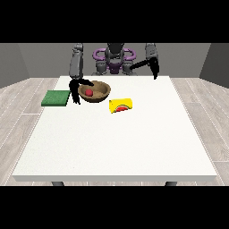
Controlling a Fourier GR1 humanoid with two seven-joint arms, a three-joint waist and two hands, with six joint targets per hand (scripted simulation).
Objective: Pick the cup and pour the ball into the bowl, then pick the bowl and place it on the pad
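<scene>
Tipped on white worktop [116,147]: yellow cup [121,105]. Behind, ball [89,92] inside stiff wooden bowl [102,95], probably light, best gripped at rim; view-left hand [76,88] curled around rim beside pad [56,98]. View-right hand [155,67] raised, fingers unclear.

Bowl: brown bowl [94,91] sits just left of centre, at the back, on the white table [116,143], red ball [89,92] inside.
Cup: yellow cup [121,105] lies tipped just right of it.
Pad: green pad [56,98] left.
Hands: view's-left hand [77,89] at the bowl's rim; view's-right hand [154,68] raised, well apart.
</scene>
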